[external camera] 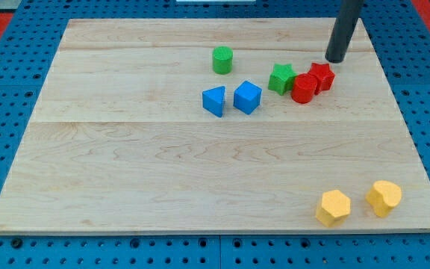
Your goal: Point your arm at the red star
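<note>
Wooden board (pixel 163 164), my tip (pixel 336 60) just above red star (pixel 322 75), no hand, nothing held.

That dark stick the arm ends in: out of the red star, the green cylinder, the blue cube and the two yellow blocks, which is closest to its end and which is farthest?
From my tip:
1. red star, just below it, toward the view's left.
2. blue cube, farther left and lower.
3. green cylinder, left, near the view's top.
4. yellow blocks, at the view's bottom right; too close to call between them.
</note>
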Robot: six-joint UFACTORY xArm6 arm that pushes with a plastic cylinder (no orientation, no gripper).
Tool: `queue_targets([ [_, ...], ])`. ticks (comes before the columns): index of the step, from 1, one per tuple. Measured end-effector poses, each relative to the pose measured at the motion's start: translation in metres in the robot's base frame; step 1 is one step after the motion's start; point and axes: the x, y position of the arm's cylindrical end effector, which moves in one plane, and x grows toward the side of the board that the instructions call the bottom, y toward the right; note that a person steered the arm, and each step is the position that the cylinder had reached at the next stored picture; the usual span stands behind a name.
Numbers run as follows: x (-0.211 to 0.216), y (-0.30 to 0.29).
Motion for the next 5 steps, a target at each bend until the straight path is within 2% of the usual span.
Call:
queue_targets([
  [3, 0.025, -0.006],
  [5, 0.032, 0.016],
])
